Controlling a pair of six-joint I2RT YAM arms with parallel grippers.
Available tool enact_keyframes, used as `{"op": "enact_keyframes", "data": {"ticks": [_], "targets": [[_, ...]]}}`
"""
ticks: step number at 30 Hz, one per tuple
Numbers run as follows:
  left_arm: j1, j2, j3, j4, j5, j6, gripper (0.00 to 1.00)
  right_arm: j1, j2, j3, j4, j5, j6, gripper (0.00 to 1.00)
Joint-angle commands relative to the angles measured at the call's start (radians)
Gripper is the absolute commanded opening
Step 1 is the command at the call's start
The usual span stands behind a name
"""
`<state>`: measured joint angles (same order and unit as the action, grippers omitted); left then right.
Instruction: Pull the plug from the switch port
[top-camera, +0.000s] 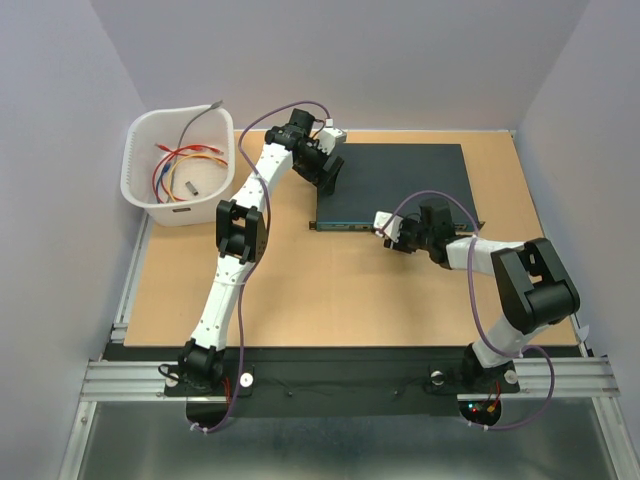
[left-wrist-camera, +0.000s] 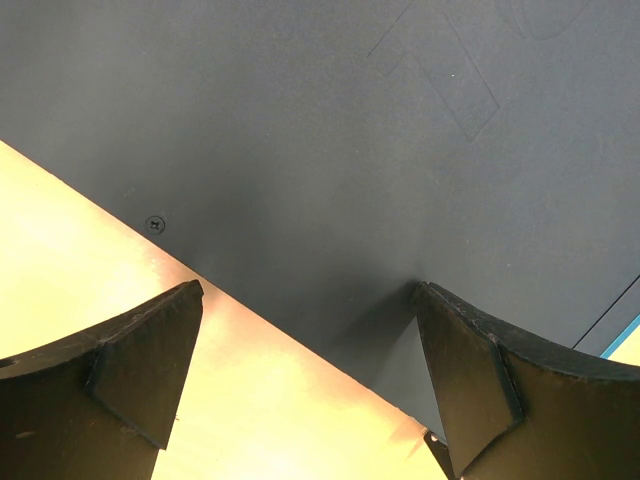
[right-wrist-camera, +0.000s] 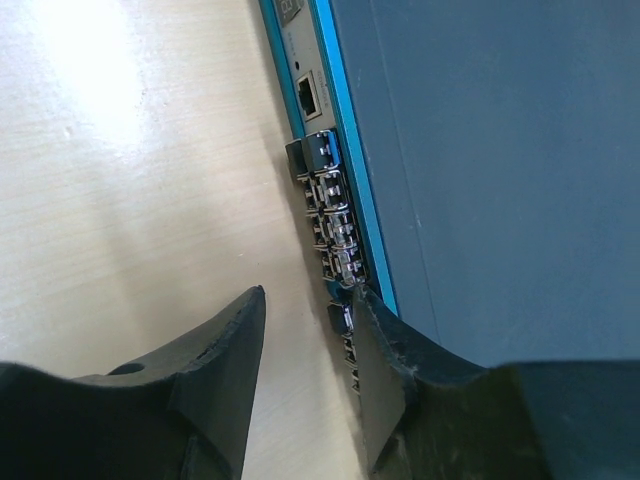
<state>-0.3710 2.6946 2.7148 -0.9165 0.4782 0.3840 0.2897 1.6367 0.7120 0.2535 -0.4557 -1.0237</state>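
The switch (top-camera: 395, 180) lies flat at the back middle of the table, its thin teal face (right-wrist-camera: 340, 150) lined with small sockets. A small dark plug (right-wrist-camera: 341, 316) sticks out of one port, and a second blue-black one (right-wrist-camera: 318, 152) sits further along the row. My right gripper (right-wrist-camera: 310, 292) is open at that face. Its right finger (right-wrist-camera: 385, 350) rests against the switch edge just beside the nearer plug, and its left finger (right-wrist-camera: 225, 350) is over bare table. My left gripper (left-wrist-camera: 308, 290) is open wide across the switch's left edge (left-wrist-camera: 250, 300), holding nothing.
A white plastic basket (top-camera: 135, 180) with loose coloured cables (top-camera: 185, 160) stands at the back left, beside the left arm. Grey walls close in on three sides. The wooden tabletop (top-camera: 330, 290) stretches between the switch and the arm bases.
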Motion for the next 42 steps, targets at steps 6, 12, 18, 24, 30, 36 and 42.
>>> {"op": "enact_keyframes", "data": {"ticks": [6,12,18,24,30,36,42], "targets": [[0.004,0.008,0.043,-0.033,-0.032,0.019,0.98,0.074,0.037,0.015,-0.175,-0.051,-0.09,0.39],[0.0,0.007,0.045,-0.033,-0.032,0.019,0.98,0.111,-0.004,-0.02,-0.243,0.034,-0.092,0.39],[0.0,-0.009,0.042,-0.035,-0.029,0.023,0.98,0.111,-0.084,-0.014,-0.24,0.103,0.066,0.45],[-0.005,-0.042,0.019,-0.025,-0.032,0.024,0.98,0.111,-0.271,-0.031,-0.24,0.155,0.466,0.54],[-0.022,-0.093,-0.049,-0.007,-0.027,0.032,0.98,0.041,-0.312,0.015,-0.192,0.445,1.333,0.65],[-0.039,-0.142,-0.101,0.014,-0.05,0.033,0.97,-0.082,-0.169,-0.029,0.017,0.123,1.772,0.54],[-0.049,-0.15,-0.104,0.016,-0.062,0.03,0.97,-0.135,-0.123,-0.16,0.332,0.062,1.93,0.46]]}}
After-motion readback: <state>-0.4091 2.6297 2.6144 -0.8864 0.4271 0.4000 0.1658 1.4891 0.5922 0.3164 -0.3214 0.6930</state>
